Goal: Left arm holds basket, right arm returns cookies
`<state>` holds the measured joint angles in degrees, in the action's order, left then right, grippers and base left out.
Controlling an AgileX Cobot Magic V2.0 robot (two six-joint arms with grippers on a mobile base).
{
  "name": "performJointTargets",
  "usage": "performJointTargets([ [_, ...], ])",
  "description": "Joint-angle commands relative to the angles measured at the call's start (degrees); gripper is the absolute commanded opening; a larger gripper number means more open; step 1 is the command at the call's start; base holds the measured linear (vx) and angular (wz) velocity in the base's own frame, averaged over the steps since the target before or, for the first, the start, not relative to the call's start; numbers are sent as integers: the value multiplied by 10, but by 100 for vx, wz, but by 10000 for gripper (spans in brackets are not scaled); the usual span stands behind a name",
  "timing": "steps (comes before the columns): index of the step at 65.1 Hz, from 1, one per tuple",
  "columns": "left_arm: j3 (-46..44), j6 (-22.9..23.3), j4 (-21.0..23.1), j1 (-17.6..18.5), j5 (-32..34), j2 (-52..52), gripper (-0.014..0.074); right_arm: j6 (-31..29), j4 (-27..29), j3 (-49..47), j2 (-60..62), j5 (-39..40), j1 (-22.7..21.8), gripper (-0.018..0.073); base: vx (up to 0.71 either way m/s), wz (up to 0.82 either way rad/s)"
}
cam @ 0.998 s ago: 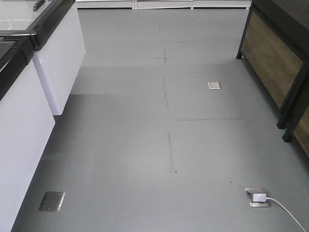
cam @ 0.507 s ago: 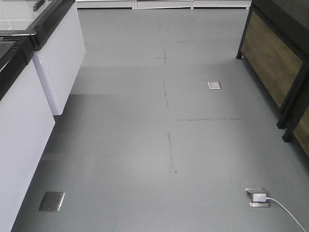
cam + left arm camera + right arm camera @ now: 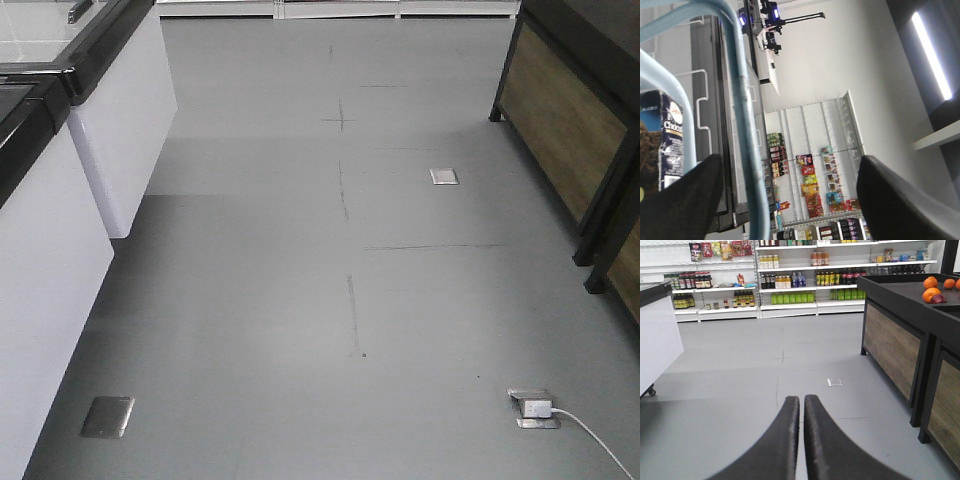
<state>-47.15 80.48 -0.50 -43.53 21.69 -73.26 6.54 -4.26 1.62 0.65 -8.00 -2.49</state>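
In the left wrist view, two light blue hoop handles of the basket [image 3: 747, 150] cross the frame. One handle runs between the fingers of my left gripper [image 3: 790, 160], which stand wide apart, so it is open around the handle. The dark navy cookies carton [image 3: 671, 142] shows at the left edge, behind the handles. In the right wrist view my right gripper [image 3: 801, 399] points out over the grey floor. Its black fingers [image 3: 785, 440] are nearly together with nothing between them. Neither arm appears in the front view.
White freezer cabinets [image 3: 120, 130] line the left of the aisle. A black stand with wood panels [image 3: 570, 120] lines the right, with oranges [image 3: 931, 289] on top. A floor socket with a white plug and cable [image 3: 535, 408] lies at front right. Stocked shelves [image 3: 790, 275] close the far end.
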Motion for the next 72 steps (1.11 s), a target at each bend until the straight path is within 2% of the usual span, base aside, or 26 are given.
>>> performJointTargets([
  [1,-17,4,11,-1,69,1,523,-5,-3,10,5,42,-2,-10,0,0],
  [28,-17,4,9,1,83,-32,522,-5,-3,10,5,42,-2,-10,0,0],
  [36,-17,4,9,1,90,-35,495,-5,-3,10,5,42,-2,-10,0,0],
  [72,-17,4,5,1,94,-41,158,-5,-3,10,5,42,-2,-10,0,0],
])
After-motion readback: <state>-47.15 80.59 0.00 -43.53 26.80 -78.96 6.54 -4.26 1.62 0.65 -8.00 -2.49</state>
